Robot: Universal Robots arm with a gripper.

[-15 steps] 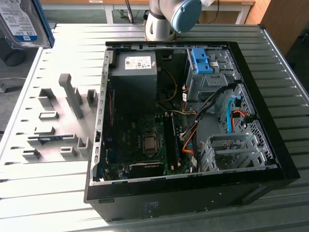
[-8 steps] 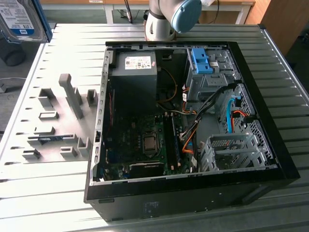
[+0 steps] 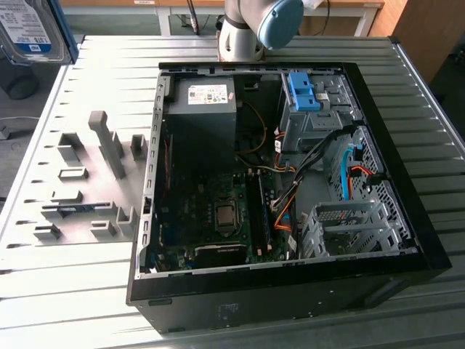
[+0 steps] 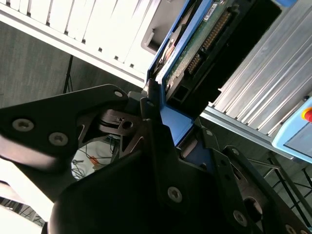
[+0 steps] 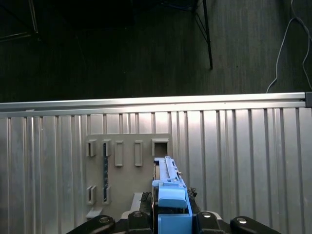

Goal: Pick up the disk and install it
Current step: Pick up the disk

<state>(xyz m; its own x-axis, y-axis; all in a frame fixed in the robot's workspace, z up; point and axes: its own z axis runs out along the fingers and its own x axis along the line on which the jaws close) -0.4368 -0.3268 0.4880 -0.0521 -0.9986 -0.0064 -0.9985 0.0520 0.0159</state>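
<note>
Over the ribbed metal tabletop, the pincer is clamped tight on the disk, held well apart from the open computer case: pickup looks done, install not yet.

No print on the disk or power-supply sticker is legible.

Lab: slatted aluminium bench, robot arm (opened PC).

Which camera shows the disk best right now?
The second wrist view: the disk sits close, green board and blue rail clamped in the gripper. The exterior view cuts its labelled face off at the picture's edge; the first wrist view sees it edge-on.
</note>
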